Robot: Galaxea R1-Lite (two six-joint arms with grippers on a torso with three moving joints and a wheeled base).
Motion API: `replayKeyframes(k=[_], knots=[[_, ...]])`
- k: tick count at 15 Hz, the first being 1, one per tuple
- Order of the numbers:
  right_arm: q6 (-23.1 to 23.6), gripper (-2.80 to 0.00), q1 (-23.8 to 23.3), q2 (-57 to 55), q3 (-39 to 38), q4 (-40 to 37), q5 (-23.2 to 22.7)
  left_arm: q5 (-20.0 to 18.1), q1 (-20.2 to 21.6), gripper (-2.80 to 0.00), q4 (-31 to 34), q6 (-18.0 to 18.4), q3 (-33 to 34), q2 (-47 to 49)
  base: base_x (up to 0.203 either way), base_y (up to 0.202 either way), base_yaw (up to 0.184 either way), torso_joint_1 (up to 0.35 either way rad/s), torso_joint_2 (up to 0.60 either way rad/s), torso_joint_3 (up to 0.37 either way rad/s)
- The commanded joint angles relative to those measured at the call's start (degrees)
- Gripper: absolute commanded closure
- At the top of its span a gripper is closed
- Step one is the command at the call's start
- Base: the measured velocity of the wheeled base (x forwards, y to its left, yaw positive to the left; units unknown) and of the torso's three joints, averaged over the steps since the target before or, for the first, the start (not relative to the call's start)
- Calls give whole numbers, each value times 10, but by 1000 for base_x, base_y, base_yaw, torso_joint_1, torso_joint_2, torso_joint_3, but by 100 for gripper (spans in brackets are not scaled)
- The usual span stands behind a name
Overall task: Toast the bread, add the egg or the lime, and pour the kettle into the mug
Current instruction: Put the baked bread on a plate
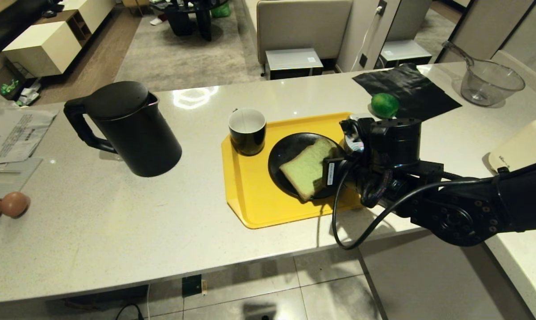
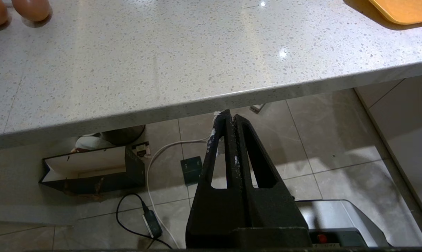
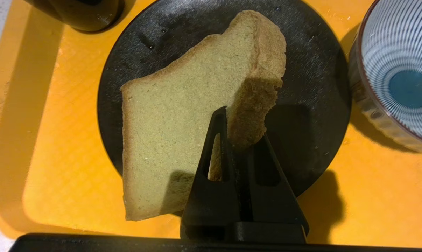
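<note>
The bread (image 3: 183,115) sits over the black plate (image 3: 309,87) on the yellow tray (image 1: 250,200), and I have my right gripper (image 3: 239,141) pinching its right-hand edge, the fingers pressed almost together on the crust so that side curls up while the rest of the slice sags toward the plate. Its near corner overhangs the plate rim. The mug (image 1: 247,131) stands on the far left corner of the tray, the kettle (image 1: 128,129) well to the left on the counter (image 1: 161,231), and the lime (image 1: 385,105) just beyond the tray's far right corner on a black mat (image 1: 410,89). A striped bowl (image 3: 400,70) sits right beside the plate.

I judge this to be the moment of settling the slice on the plate. To do it well I would lower my wrist until the whole slice lies flat, centre it so no corner hangs off, then let go gently and draw straight up, keeping clear of the bowl. The grip is thin and on soft crumb, so any twist could tear it.

My left gripper (image 2: 232,120) hangs below the near counter edge, fingers pressed together, holding nothing.
</note>
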State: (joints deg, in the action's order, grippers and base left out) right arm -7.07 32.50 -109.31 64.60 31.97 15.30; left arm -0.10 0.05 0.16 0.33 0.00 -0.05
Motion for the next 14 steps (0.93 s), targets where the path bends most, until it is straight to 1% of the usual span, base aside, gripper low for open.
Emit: replayKeyframes(k=[1, 5, 6, 14], knots=[[10, 0, -2, -7, -6, 17, 2, 0, 1, 0, 0, 0, 0, 0, 0, 0, 0, 0, 0, 0], [26, 0, -2, -5, -19, 20, 2, 0, 0, 0, 0, 0, 0, 0, 0, 0, 0, 0, 0, 0], [29, -280, -2, -5, -20, 20, 2, 0, 0, 0, 0, 0, 0, 0, 0, 0, 0, 0, 0, 0], [33, -280, -2, 0, -21, 20, 11, 0, 1, 0, 0, 0, 0, 0, 0, 0, 0, 0, 0, 0]])
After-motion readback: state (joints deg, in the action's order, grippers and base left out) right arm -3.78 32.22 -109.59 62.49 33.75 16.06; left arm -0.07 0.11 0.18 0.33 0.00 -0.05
